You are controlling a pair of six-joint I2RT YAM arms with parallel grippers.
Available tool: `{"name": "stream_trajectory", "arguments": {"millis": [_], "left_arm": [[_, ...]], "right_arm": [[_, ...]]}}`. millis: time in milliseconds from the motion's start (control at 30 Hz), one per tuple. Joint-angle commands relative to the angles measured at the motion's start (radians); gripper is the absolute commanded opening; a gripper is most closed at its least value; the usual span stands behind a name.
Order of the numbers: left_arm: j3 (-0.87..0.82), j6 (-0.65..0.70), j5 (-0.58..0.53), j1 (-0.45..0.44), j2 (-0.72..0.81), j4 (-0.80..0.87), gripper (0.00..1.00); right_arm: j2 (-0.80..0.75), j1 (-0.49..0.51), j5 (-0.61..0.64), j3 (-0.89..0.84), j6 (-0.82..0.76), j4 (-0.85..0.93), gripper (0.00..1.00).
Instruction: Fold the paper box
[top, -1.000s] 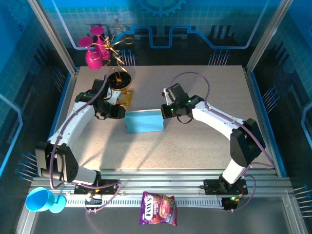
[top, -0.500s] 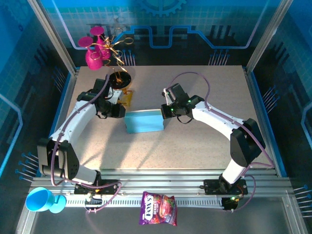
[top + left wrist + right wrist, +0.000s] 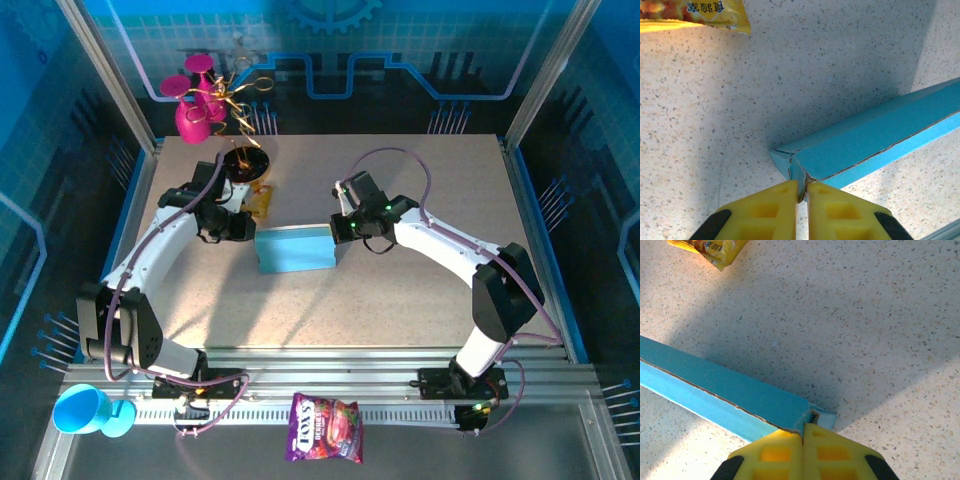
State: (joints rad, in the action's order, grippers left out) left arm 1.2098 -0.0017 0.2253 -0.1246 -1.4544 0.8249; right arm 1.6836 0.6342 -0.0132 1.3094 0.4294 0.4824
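Note:
The paper box point(image 3: 295, 249) is a light-blue box standing upright mid-table between both arms. My left gripper point(image 3: 251, 231) is at its left end. In the left wrist view the yellow fingertips point(image 3: 785, 197) are pinched together on a thin end flap at the corner of the paper box point(image 3: 875, 135). My right gripper point(image 3: 339, 231) is at the box's right end. In the right wrist view its fingers point(image 3: 777, 447) are shut together, with the corner edge of the paper box point(image 3: 735, 387) caught at their tips point(image 3: 803, 432).
A yellow snack packet point(image 3: 258, 203) lies just behind the box's left end, beside a black bowl point(image 3: 245, 162). Pink cups on a gold wire stand point(image 3: 200, 105) are at the back left. On the front rail are a blue cup point(image 3: 85, 412) and a purple candy bag point(image 3: 325, 428).
My left gripper's fingers have closed onto the box's left end flap, and the left arm has shifted slightly. The right arm and the box have stayed put.

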Motion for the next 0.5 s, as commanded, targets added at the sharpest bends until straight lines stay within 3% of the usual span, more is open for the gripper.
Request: {"name": "stream_trajectory", "arguments": {"millis": [0, 467], "left_arm": [[0.033, -0.048, 0.030, -0.006, -0.008, 0.002, 0.12], [0.002, -0.160, 0.054, -0.006, -0.004, -0.014, 0.07]], "right_arm": [[0.035, 0.017, -0.031, -0.009, -0.001, 0.119, 0.00], [0.037, 0.015, -0.035, -0.009, 0.002, 0.119, 0.00]]}}
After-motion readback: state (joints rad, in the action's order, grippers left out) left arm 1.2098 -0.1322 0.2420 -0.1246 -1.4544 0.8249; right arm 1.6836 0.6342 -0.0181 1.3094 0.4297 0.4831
